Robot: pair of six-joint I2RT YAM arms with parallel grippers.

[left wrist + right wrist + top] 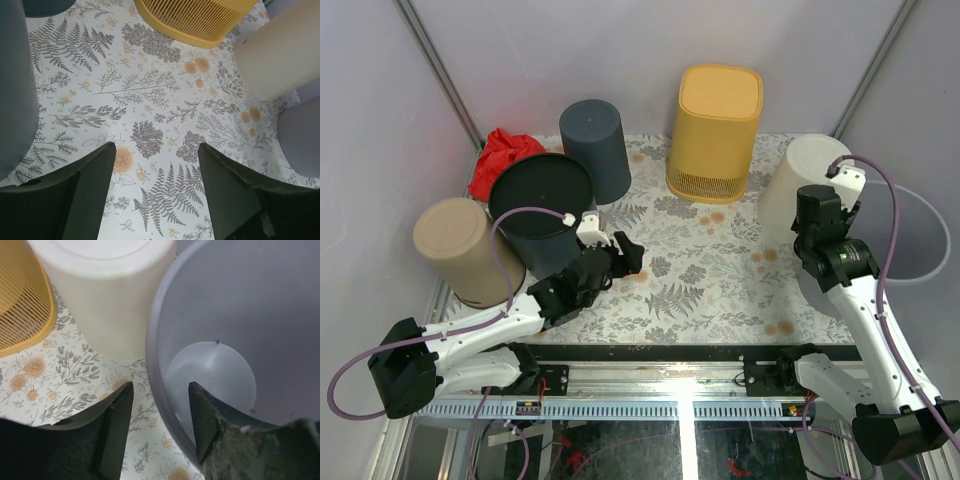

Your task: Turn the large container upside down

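Note:
The large container [240, 305] is a translucent grey bucket standing upright with its mouth up, at the table's right edge [925, 240]. My right gripper [161, 385] is open and straddles its near rim: one finger [210, 425] is inside the bucket, the other [112, 430] outside over the tablecloth. A gap shows on both sides of the wall. My left gripper [156, 146] hangs open over the floral cloth near the table's middle left [625, 255], with nothing between its fingers.
A cream bin [800, 185] stands upside down right beside the container. A yellow slatted basket [715, 130] and a dark blue bin [597, 148] stand at the back. A black bin [540, 205], a tan bin [465, 250] and a red cloth [500, 160] crowd the left.

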